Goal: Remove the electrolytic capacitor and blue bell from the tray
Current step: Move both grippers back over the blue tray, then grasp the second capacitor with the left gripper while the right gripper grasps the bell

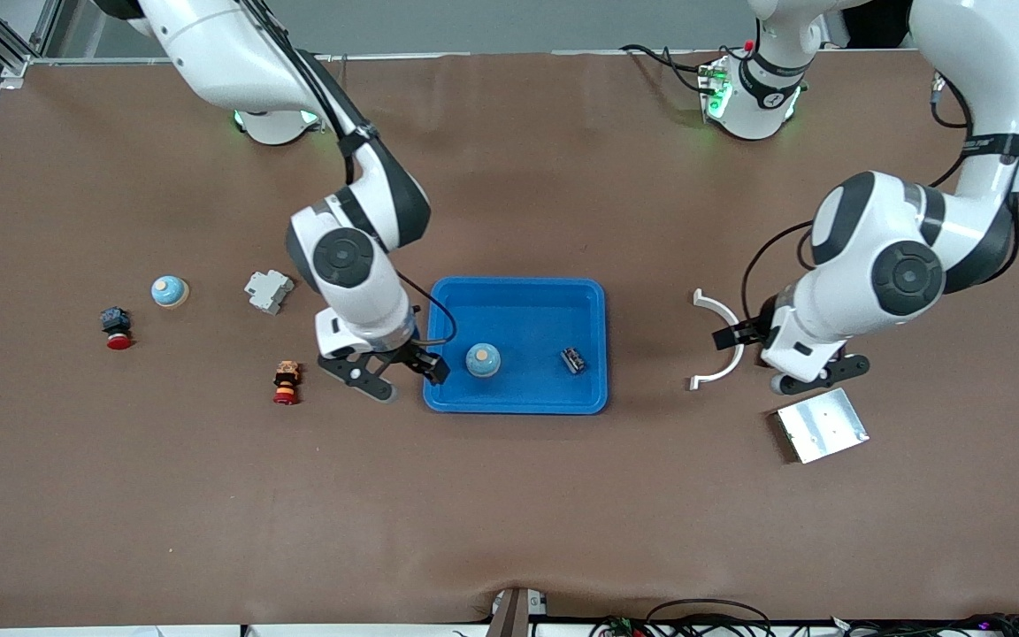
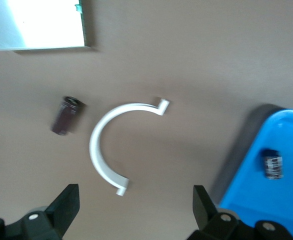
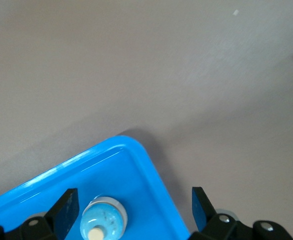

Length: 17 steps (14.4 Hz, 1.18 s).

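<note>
A blue tray (image 1: pixel 593 305) stands mid-table. In it sit a light-blue bell (image 1: pixel 483 360) and a small dark capacitor (image 1: pixel 572 360). My right gripper (image 1: pixel 394 372) hangs open over the tray's edge toward the right arm's end. The right wrist view has the bell (image 3: pixel 104 225) just inside the tray's corner (image 3: pixel 136 150), between my open right gripper's (image 3: pixel 135 215) fingers. My left gripper (image 1: pixel 777 361) is open over the table toward the left arm's end. The left wrist view shows a second dark capacitor (image 2: pixel 66 115) lying on the table, and the tray's capacitor (image 2: pixel 273 166). A second bell (image 1: pixel 169 291) sits toward the right arm's end.
A white curved piece (image 1: pixel 722 310) and a metal plate (image 1: pixel 822 425) lie by the left gripper. Toward the right arm's end lie a grey breaker (image 1: pixel 269 291), a red push button (image 1: pixel 117 327) and an orange-red button (image 1: pixel 286 381).
</note>
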Each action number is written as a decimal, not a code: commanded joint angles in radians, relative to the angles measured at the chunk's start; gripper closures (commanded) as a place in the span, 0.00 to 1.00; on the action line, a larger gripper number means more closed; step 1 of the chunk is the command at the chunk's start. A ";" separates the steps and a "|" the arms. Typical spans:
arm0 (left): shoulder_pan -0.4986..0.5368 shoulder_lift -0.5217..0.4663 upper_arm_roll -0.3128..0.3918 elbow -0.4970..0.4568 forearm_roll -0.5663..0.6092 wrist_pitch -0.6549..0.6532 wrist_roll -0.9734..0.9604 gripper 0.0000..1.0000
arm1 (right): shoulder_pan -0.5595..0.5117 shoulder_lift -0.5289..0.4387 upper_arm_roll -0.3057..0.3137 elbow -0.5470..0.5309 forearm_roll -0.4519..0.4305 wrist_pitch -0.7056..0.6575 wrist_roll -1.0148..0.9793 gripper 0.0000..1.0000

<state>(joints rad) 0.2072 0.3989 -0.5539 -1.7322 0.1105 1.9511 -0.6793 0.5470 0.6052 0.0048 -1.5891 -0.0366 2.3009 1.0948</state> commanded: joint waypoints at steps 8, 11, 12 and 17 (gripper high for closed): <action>-0.224 0.184 0.005 0.244 -0.008 -0.009 -0.532 0.00 | 0.083 0.185 -0.011 0.123 -0.022 0.058 0.186 0.00; -0.268 0.234 0.017 0.302 -0.005 0.040 -0.647 0.00 | 0.116 0.251 -0.012 0.172 -0.022 0.074 0.209 0.00; -0.288 0.244 0.034 0.307 -0.005 0.067 -0.672 0.00 | 0.119 0.255 -0.011 0.173 -0.022 0.074 0.209 0.00; -0.495 0.284 0.219 0.307 -0.006 0.175 -0.769 0.00 | 0.168 0.268 -0.011 0.172 -0.017 0.072 0.246 0.00</action>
<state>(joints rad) -0.1923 0.6566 -0.4180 -1.4543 0.1104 2.1028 -1.4068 0.6873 0.8511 0.0039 -1.4475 -0.0405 2.3831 1.2915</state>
